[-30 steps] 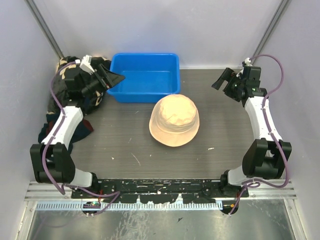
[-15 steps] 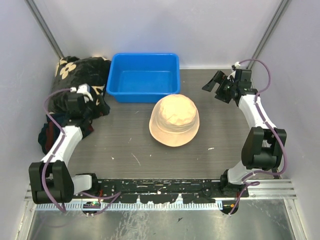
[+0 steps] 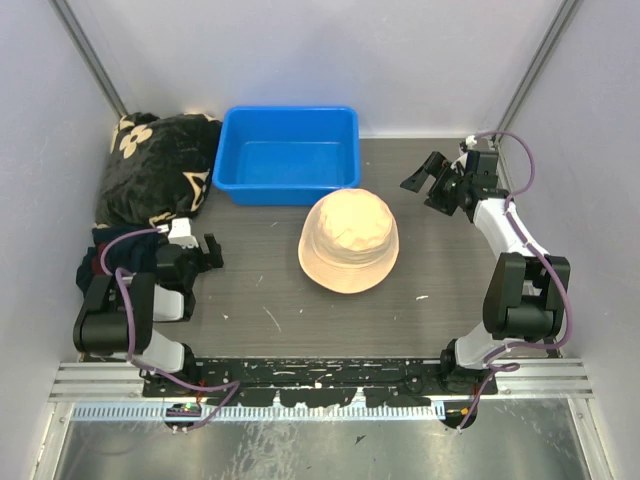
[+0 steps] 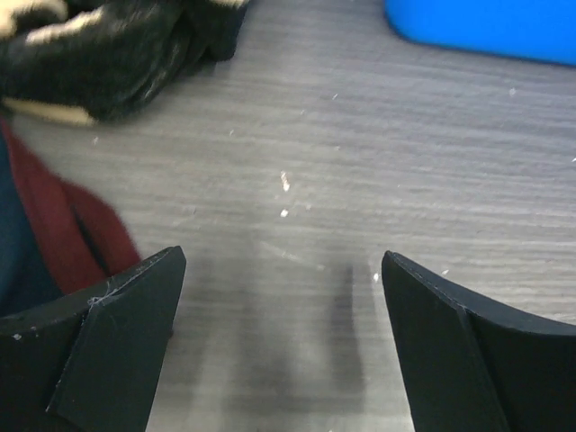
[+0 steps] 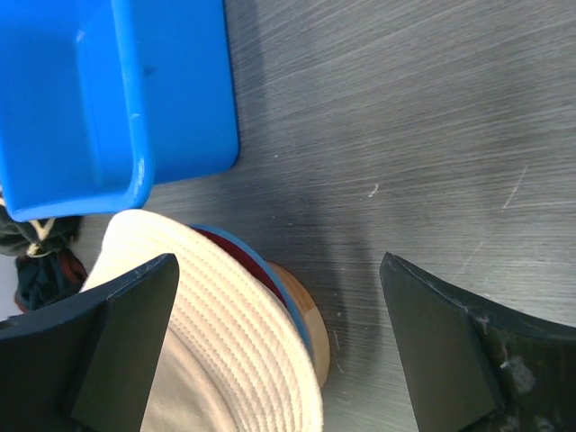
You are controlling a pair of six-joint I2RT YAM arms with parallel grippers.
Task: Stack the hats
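Top view: hat stack (image 3: 348, 262) at ctr of surface (image 3: 260, 290), just beside front R corner of blue bin (image 3: 290, 155). Can't tell if touching. Cream hat (image 3: 348, 232) on top, crown up, hiding the rest from above.

R wrist view, edge of stack close up: cream hat (image 5: 216, 342) brim on top. Under it a thin sliver of dark red hat (image 5: 225, 241), then light blue hat (image 5: 279, 288) brim, then beige hat (image 5: 306, 315) brim at bottom, flat on surface. All four nested, brims roughly in line. Blue bin (image 5: 90, 90) at top L of that view, its rim just beside cream brim.

R tool (image 3: 418, 175) over far R part of surface, aimed toward bin & stack, apart from both. Released, jaws spread wide, gripping nothing. In wrist view R tool (image 5: 279, 261) frames only stack edge & surface below.

L tool (image 3: 208, 252) low at near-L side, arm folded back by its base, well apart from stack. Released too. L tool (image 4: 283, 261) w/ jaws wide, bare surface between.

Black blanket w/ cream flowers (image 3: 155, 170) bunched in far-L corner, beside bin's L wall. Navy cloth w/ red trim (image 3: 92, 270) in front of it at L edge, partly under L arm.
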